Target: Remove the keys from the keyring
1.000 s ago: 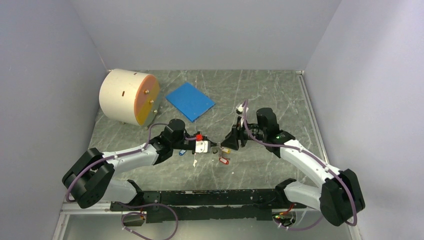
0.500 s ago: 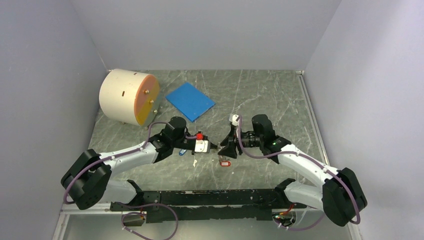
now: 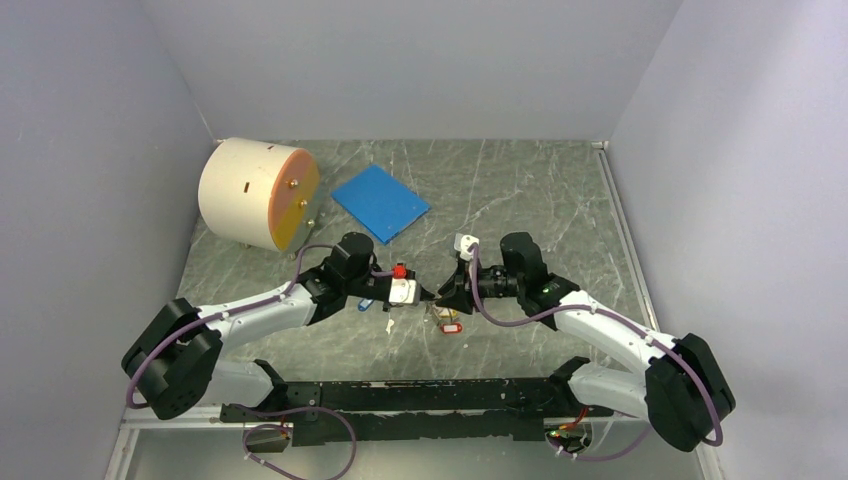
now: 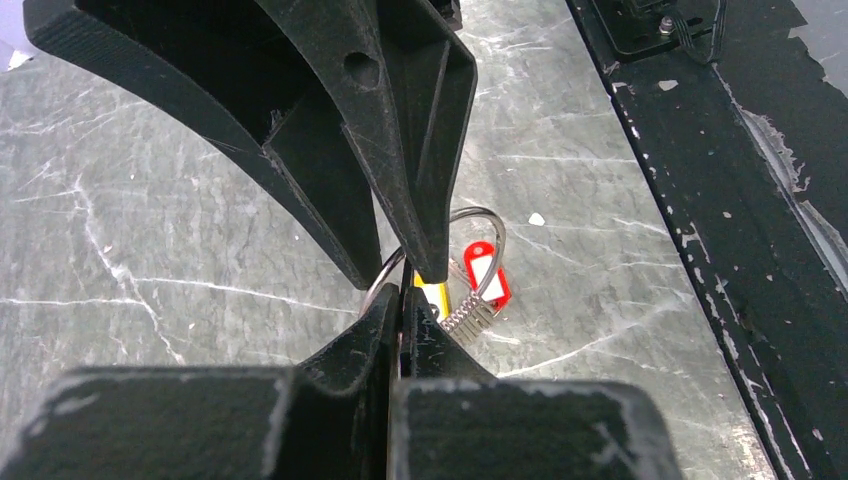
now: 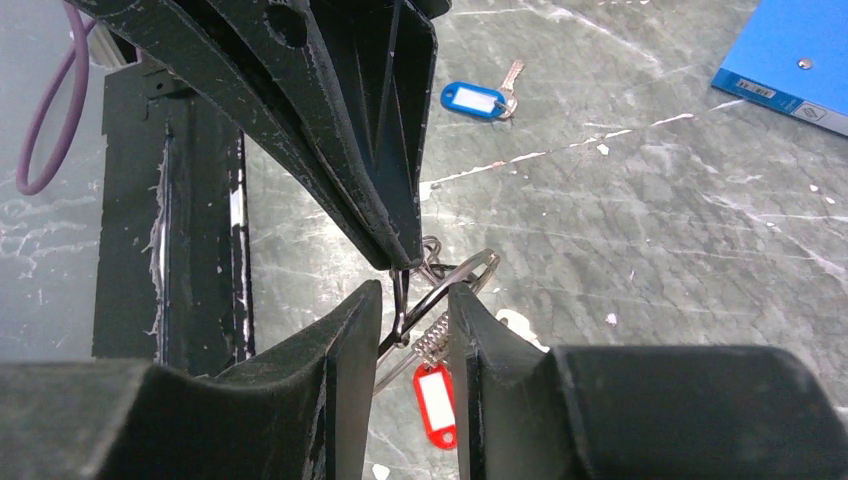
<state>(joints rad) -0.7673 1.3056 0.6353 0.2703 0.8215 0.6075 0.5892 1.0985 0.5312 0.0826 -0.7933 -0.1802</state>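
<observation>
Grey marbled worktop (image 3: pixel 520 180), and well beyond both sets of fingers lies a big cream cylinder (image 3: pixel 250 190) on its side, with a flat blue pad (image 3: pixel 380 201) just beside it. Down at the middle, the two arms meet tip to tip. The left fingers (image 4: pixel 375 335) are pressed together, pinching the wire of the keyring (image 4: pixel 492 222) right at their tips. The right fingers (image 5: pixel 350 340) come in from the opposite side and stand slightly apart, with the ring's wire and a small coiled spring (image 5: pixel 430 340) sitting in the gap between them. They straddle the wire rather than clamp it. The loop bulges out to one side of the meeting tips, raised off the worktop. The red key tag (image 5: pixel 435 395) lies just under the right fingers. A yellow bit (image 4: pixel 432 293) peeks out between the tips. The blue tag (image 5: pixel 478 100) with its key lies apart, back beside the left wrist.
</observation>
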